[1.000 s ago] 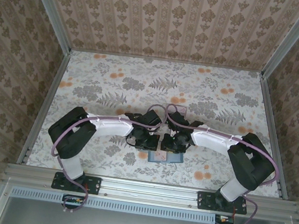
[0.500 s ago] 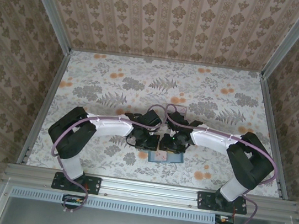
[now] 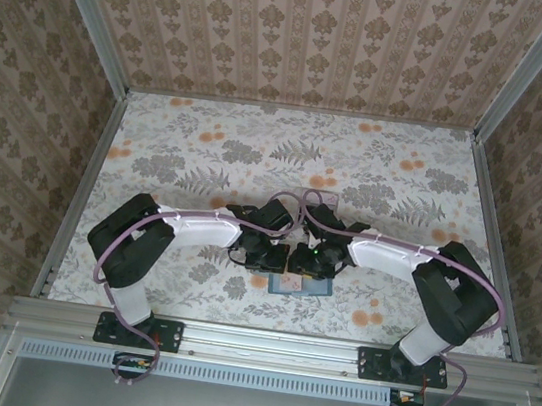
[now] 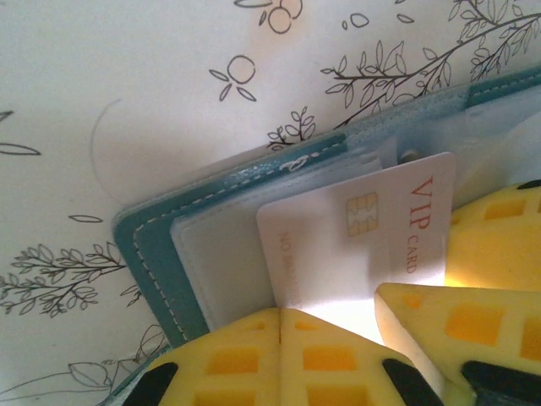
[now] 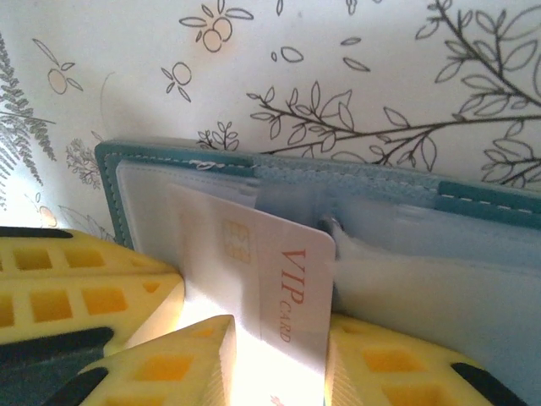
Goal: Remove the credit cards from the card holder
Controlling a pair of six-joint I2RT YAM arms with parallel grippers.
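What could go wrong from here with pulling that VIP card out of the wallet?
The card is only partly out of its pocket, so the right tool straddling it could slip off its thin edges. The shut left tool sits on only one edge of the wallet, which might slide or lift along.

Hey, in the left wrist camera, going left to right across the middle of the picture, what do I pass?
table → teal border of the card holder → clear pocket → VIP card
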